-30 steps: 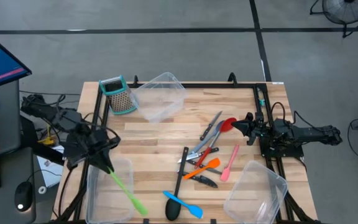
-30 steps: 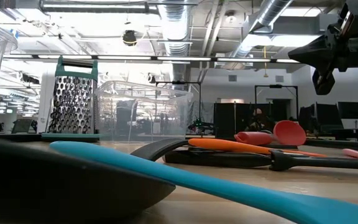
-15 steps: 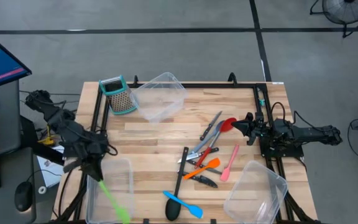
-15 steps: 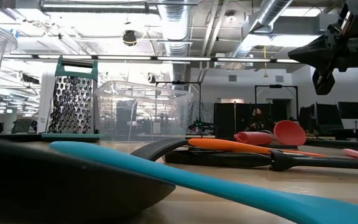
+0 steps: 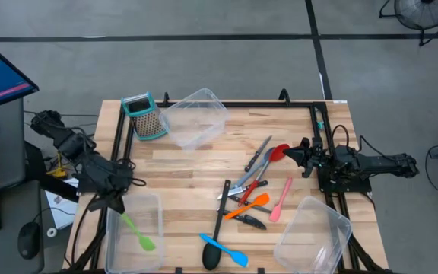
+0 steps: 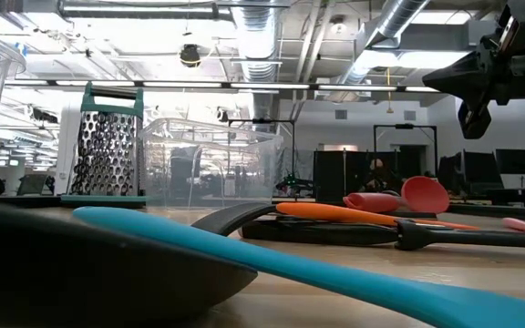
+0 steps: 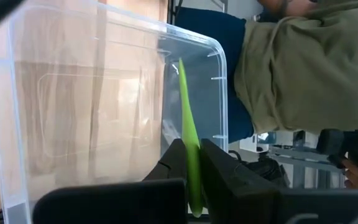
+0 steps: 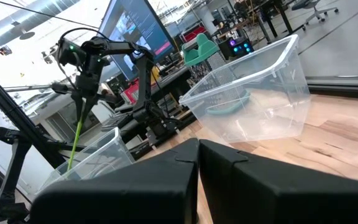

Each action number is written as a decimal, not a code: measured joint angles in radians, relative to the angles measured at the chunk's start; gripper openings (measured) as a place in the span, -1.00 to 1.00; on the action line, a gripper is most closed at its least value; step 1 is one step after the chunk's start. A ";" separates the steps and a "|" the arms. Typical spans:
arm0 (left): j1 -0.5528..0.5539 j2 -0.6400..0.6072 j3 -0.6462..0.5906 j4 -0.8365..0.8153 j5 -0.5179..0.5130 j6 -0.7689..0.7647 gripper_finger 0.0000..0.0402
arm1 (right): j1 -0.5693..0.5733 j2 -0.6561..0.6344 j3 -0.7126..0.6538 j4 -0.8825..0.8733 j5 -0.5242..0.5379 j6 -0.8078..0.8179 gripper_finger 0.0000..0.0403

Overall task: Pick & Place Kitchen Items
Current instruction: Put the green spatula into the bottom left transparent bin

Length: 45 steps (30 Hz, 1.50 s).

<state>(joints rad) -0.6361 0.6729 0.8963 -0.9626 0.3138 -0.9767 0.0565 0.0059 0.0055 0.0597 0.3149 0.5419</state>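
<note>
the left gripper [image 5: 116, 204] pinched the green spatula [image 5: 137, 232], its length hanging down into the tub [image 5: 158, 251] directly below (right gripper [image 5: 298, 154] pressed together, idle).

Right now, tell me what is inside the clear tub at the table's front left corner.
The green spatula hangs into the clear tub, blade end down, gripped by the shut left claw. Nothing else shows through its walls; the arm hides its back corner.

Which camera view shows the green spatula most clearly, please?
The left wrist view: the green spatula sits between the shut left gripper fingers, hanging into the clear tub. The high view shows it whole but small; the right wrist view distantly; the low view not.
</note>
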 joint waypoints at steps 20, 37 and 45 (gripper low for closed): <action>0.001 -0.046 0.000 -0.142 -0.063 -0.078 -0.99 | 0.000 0.000 0.000 0.000 0.000 0.000 -0.95; 0.001 0.135 0.000 -0.141 -0.063 -0.050 -0.98 | 0.000 0.000 0.000 0.000 0.000 0.000 -0.95; 0.001 0.134 0.000 -0.141 -0.093 -0.029 -0.93 | 0.000 0.000 0.000 0.000 0.000 0.000 -0.95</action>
<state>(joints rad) -0.6353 0.8070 0.8963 -1.1038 0.2204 -1.0061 0.0566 0.0063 0.0051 0.0597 0.3149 0.5419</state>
